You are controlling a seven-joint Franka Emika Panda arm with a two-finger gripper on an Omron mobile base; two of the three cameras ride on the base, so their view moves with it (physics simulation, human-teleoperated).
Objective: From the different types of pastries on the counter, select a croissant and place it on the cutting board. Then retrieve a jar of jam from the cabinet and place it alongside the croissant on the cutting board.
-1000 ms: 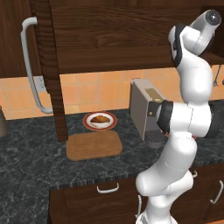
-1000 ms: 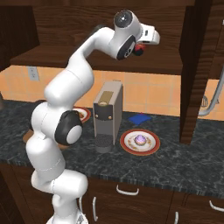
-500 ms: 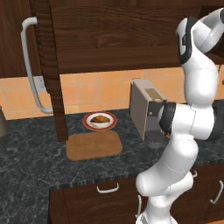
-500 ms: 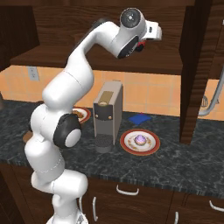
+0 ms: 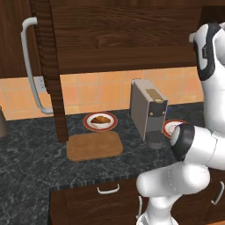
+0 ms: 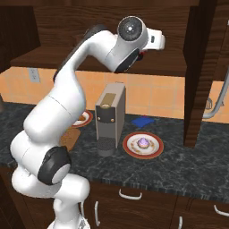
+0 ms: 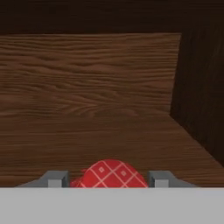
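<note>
Hidden and cut-off parts

The jar of jam (image 7: 110, 174) shows just its red checked top, the lower body cut off; gripper (image 7: 107, 179) contact with it is unclear. The arm partly covers the croissant's plate (image 6: 83, 119).

Arm (image 6: 58, 112) glossy white throughout, built of rounded, bulbous link shells. Joints dark charcoal to black: one large round dark cap low on the body at 7 o'clock in the right base view, a dark band across the upper link, a grey disc with a pale centre dot on the wrist housing at 12 o'clock. Wrist ends in a short white boxy flange with a small dark slot. Finger tips (image 7: 54, 179) grey, squared, blocky. No cables or screws discernible.
</note>
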